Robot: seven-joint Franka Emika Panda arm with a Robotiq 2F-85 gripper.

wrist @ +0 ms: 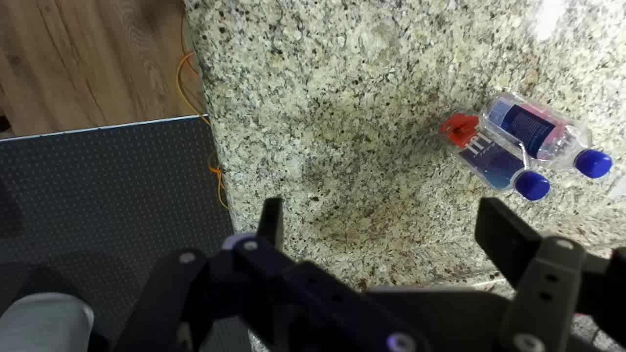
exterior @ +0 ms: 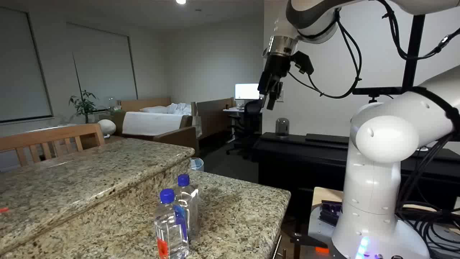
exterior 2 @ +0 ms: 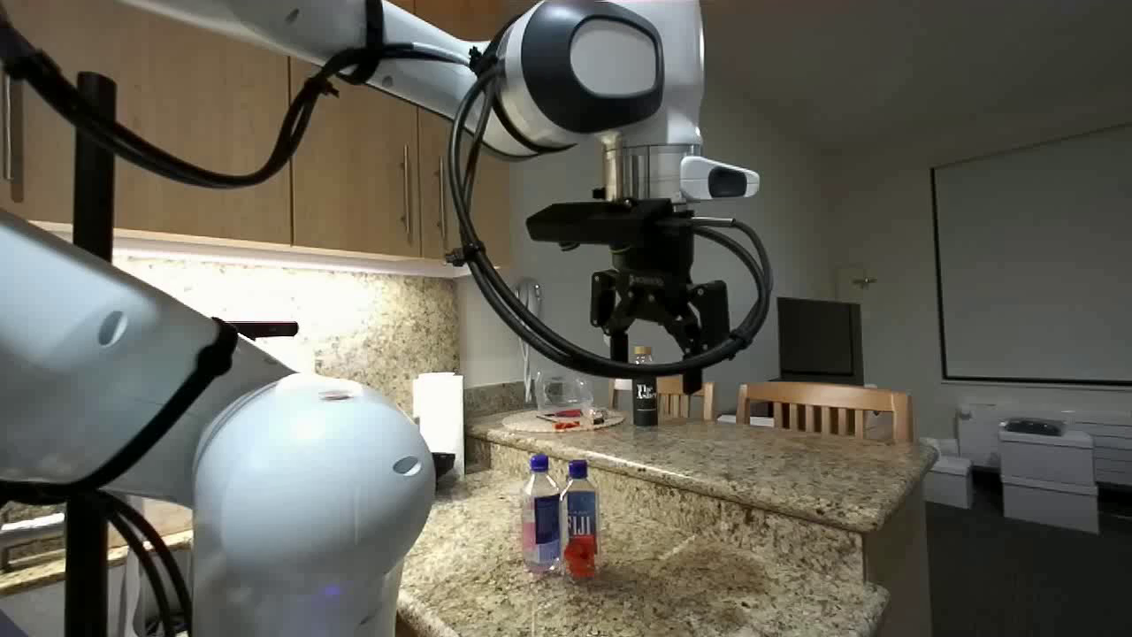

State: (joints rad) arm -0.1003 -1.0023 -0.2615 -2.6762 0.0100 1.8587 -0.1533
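1. Pink bottle (exterior 2: 540, 518): in an exterior view it stands upright on the counter (exterior 2: 478, 566). It is clear plastic, so probably light; how full it is, I cannot tell, and any liquid would add weight. The walls look thin and would likely give under a hard squeeze.

2. Cap (exterior 2: 539, 463): blue, on top of that bottle. It is likely the stiffest part, but small; a pinch here would probably let the body swing.

3. FIJI bottle (exterior 2: 580, 513): upright, close beside the pink one, with a red patch (exterior 2: 580, 556) low on it; whether the two touch, I cannot tell. It should handle the same way: smooth, rather slippery, hard to break, easy to tip. The best hold looks to be at mid-body, over the label, with moderate pressure. A finger would have little room between the bottles, so the faces turned away from that gap seem the better ones to press.

4. Gripper (exterior 2: 656, 363): it hangs above the bottles and to their right, well apart from both. Its fingers are spread wide, holding nothing.

5. Ledge (exterior 2: 752, 460): raised stone behind the bottles, reaching off to the right. It could limit an approach from that side.
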